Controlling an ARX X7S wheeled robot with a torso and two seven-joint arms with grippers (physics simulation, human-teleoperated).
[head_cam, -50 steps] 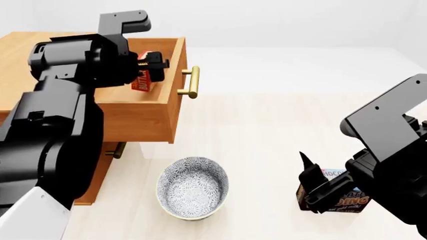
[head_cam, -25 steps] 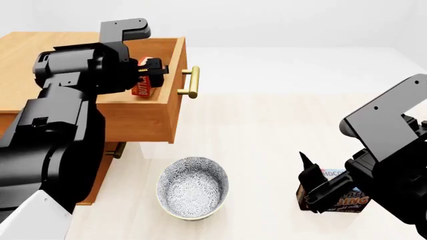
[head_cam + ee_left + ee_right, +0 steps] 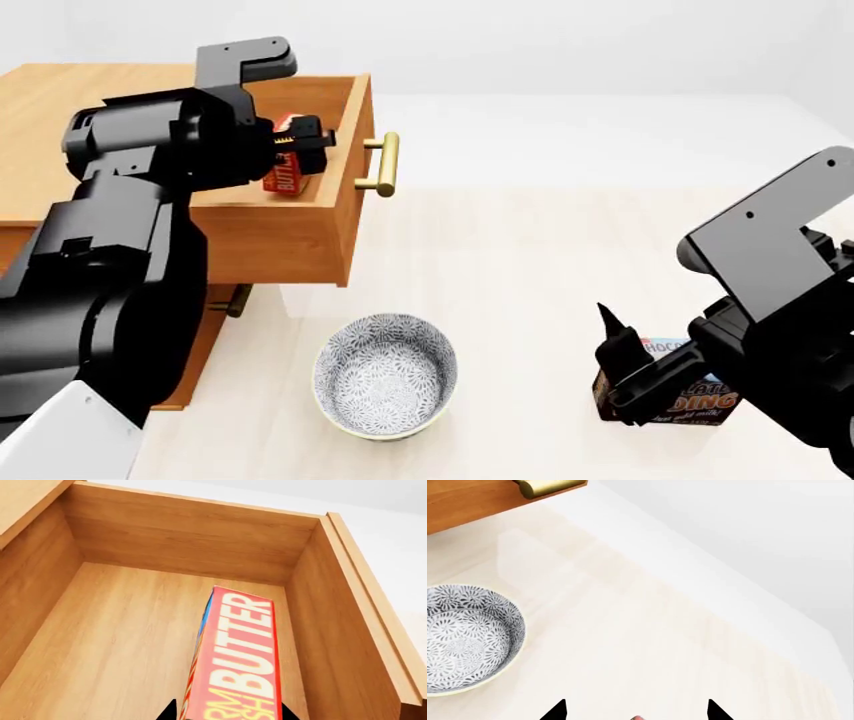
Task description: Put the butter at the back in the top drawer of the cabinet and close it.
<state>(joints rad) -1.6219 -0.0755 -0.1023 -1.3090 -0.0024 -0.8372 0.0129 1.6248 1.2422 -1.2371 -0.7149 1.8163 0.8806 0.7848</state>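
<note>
At the upper left of the head view the left pincer (image 3: pixel 310 141) has sunk a little lower into the open top drawer (image 3: pixel 350 150) than it was a second ago, and over the last half second it has barely moved at all. Its fingers are closed on the butter (image 3: pixel 284 166), which pokes out below them, inside the drawer and close to the front panel with the brass handle (image 3: pixel 382 165). The left wrist view shows the box (image 3: pixel 240 655) held lengthwise with its far end aimed at the drawer's wood floor (image 3: pixel 120 650), near one side wall; whether it already touches the floor I cannot tell.

To me that slowing reads as the end of the descent: the box looks about ready to be let go, after which the drawer of the cabinet (image 3: pixel 80 110) has yet to be pushed shut.

At the lower right of the head view the right pincer (image 3: pixel 625 372) hangs idle just beside the brown pudding box (image 3: pixel 694 400) on the pale worktop (image 3: pixel 534 260). In its own wrist view two dark fingertips (image 3: pixel 554 712) stand apart with nothing between them, so it is spread and empty. The patterned bowl (image 3: pixel 384 375) sits at the lower centre, in front of the cabinet, unchanged.
</note>
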